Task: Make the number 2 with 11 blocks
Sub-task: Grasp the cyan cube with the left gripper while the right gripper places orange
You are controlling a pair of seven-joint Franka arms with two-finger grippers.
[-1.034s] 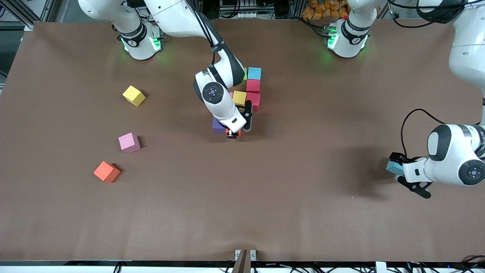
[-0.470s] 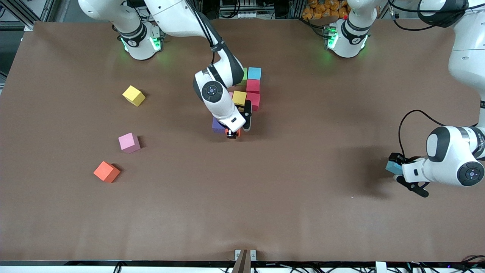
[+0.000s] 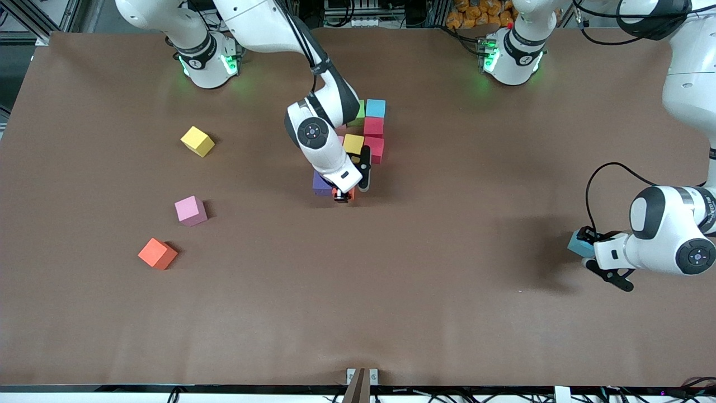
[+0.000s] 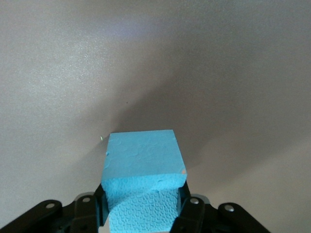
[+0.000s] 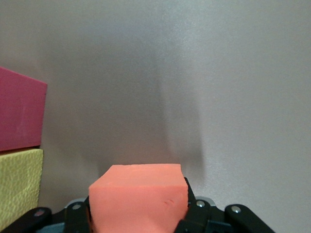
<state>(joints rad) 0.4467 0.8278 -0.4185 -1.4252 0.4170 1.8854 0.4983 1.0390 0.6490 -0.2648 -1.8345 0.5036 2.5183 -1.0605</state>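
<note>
Closing down on the small light blue foam cube (image 3: 579, 244) is the big change: the left gripper (image 3: 584, 246), lower right of the front frame, was spread a second ago and now pinches that cube, and the left wrist view shows its sides squashed between the pads. So that block looks ready to carry over.

Centre frame, the right gripper (image 3: 342, 195) hasn't budged, clamped on an orange foam cube (image 3: 342, 194) just beside the purple cube (image 3: 321, 185) in the half-built number 2 (image 3: 369, 131); I think it's resting on the table, hard to say.

Loose yellow (image 3: 197, 140), pink (image 3: 191, 210) and orange (image 3: 158, 253) cubes sit at left.
</note>
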